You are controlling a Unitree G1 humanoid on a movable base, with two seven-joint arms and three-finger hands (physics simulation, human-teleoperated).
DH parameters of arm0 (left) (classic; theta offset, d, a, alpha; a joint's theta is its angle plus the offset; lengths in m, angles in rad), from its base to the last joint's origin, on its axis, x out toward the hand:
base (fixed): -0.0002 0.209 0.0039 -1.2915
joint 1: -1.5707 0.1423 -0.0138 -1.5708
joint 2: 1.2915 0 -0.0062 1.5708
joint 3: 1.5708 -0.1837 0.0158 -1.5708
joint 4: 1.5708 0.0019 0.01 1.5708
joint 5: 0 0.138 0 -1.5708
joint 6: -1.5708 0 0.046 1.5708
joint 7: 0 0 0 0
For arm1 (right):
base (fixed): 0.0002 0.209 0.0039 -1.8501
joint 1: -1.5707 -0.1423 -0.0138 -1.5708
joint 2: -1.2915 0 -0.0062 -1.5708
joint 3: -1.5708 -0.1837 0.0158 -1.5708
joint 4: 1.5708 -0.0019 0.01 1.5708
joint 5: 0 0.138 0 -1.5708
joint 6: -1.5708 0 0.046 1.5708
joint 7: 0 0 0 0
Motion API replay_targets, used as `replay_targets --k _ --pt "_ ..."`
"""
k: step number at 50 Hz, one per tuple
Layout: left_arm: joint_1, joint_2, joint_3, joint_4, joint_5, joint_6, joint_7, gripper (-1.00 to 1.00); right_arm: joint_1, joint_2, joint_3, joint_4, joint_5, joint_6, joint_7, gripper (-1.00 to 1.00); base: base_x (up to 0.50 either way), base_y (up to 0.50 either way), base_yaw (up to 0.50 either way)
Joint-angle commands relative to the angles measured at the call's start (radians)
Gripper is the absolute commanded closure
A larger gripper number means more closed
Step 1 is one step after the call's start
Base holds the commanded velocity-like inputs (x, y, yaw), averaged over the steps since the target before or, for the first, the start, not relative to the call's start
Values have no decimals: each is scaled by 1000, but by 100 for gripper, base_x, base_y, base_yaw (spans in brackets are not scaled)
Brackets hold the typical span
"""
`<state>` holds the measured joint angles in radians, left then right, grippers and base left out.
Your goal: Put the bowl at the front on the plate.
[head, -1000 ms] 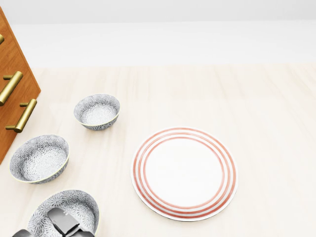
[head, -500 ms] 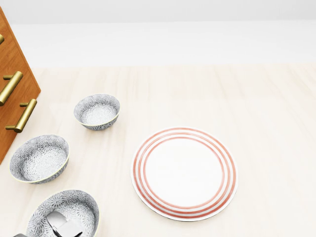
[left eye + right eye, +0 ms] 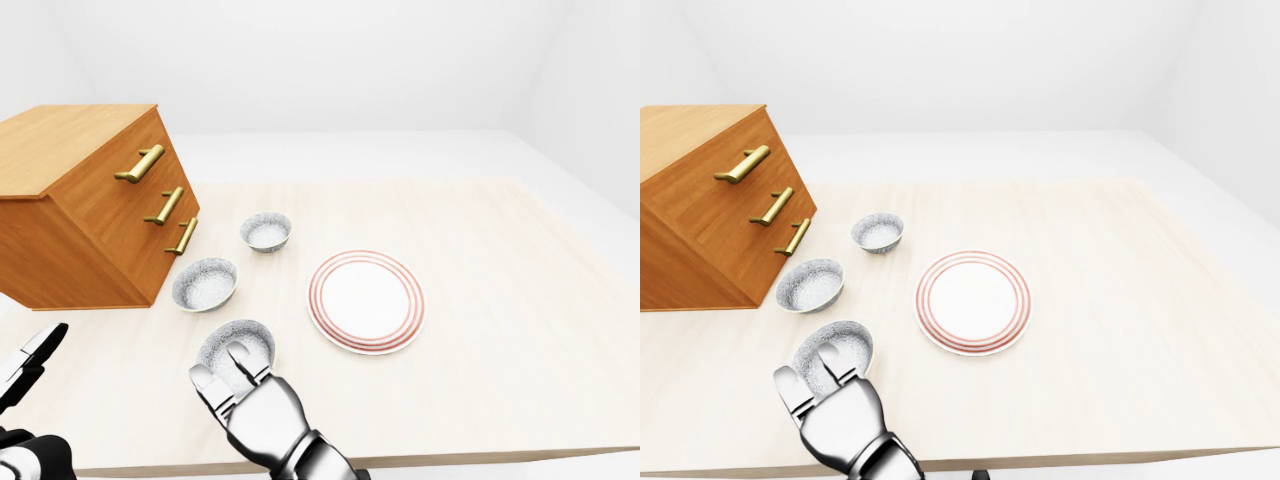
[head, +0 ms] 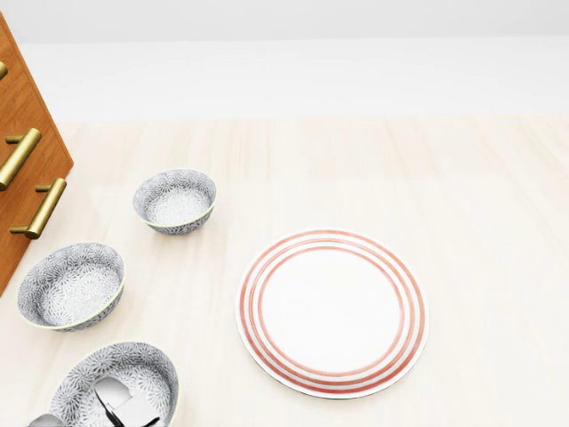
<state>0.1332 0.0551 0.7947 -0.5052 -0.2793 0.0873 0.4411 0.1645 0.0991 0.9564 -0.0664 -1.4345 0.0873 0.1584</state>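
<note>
In the left-eye view a pale wooden table [image 3: 520,330] carries a chest of drawers [image 3: 90,220] on the left, with three patterned bowls beside it in a slanting row. The far bowl [image 3: 266,231] lies highest in the view, the middle bowl [image 3: 204,284] below and left of it. The front bowl [image 3: 240,342] is lowest, upright on the table. A red-ringed plate [image 3: 366,301] lies to the right of the row, apart from all three bowls. The right hand [image 3: 262,415] rises from the bottom edge with its fingers [image 3: 238,362] spread and straight. They overlap the front bowl's lower rim and do not close round it. The left hand [image 3: 25,370] shows only partly at the left edge, one finger stretched out. Whether it is spread or closed I cannot tell.

In the head view the front bowl sits in the bottom left corner, with pale fingertips of the right hand over its hollow. The plate lies bare to its right.

In the right-eye view the right hand again stands just below the front bowl, fingers apart and pointing up the picture. The left hand does not show.
</note>
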Motion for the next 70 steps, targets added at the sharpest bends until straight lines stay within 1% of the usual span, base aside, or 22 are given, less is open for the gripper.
replay_targets --k 1,4,7,13,15,20,25,29,34,36,39,42,44,48,55,58,62,64,70 --pt "-3 2 -3 9 1 0 7 -100 6 -17 -36 24 72 0 -84 -100 0 0 0" --pt "-2 5 1 -5 -4 0 8 -100 1 -15 -48 24 74 0 -89 -100 0 0 0" --pt "-2 4 2 -3 -5 0 5 -100 -5 -10 -51 19 66 0 -73 -100 0 0 0" --pt "-4 2 1 2 -4 0 5 -100 -27 13 -76 77 83 0 -80 -100 0 0 0" --pt "-3 3 1 3 -6 0 6 -100 -32 18 -82 74 65 0 -66 -100 0 0 0" --pt "-1 4 7 -6 -13 0 4 -100 -41 20 -133 123 96 0 -100 -100 0 0 0" --pt "-4 2 2 2 -5 0 8 -100 -64 36 -183 221 132 0 -163 -100 0 0 0" --pt "-2 3 3 -2 -10 0 8 -100 -72 48 -204 245 135 0 -167 -100 0 0 0" --pt "-1 3 9 -15 -14 0 6 -100 -61 49 -207 213 120 0 -132 -100 0 0 0" --pt "0 1 8 -9 -12 0 1 -100 -68 43 -229 199 128 0 -121 -100 0 0 0" --pt "-1 3 10 -14 -15 0 4 -100 -63 34 -222 98 107 0 -51 -100 0 0 0" --pt "-1 1 7 -9 -11 0 2 -100 -65 33 -210 54 89 0 -9 -100 0 0 0" --pt "-1 1 4 -3 -9 0 2 -100 -74 33 -214 61 89 0 -3 -100 0 0 0" --pt "-1 3 6 -9 -14 0 4 -100 -91 49 -218 79 82 0 21 -100 0 0 0" --pt "-3 3 4 -6 -10 0 4 -100 -98 67 -190 -9 16 0 147 -100 0 0 0" --pt "-4 4 4 -5 -10 0 6 -100 -100 69 -186 -17 7 0 172 -100 0 0 0" --pt "-2 3 4 -3 -9 0 4 -100 -102 72 -196 38 25 0 157 -100 0 0 0" --pt "-3 4 5 -7 -11 0 6 -100 -99 76 -189 48 22 0 166 -100 0 0 0" --pt "-5 5 0 2 -7 0 8 -100 -84 77 -172 93 36 0 154 -100 0 0 0"
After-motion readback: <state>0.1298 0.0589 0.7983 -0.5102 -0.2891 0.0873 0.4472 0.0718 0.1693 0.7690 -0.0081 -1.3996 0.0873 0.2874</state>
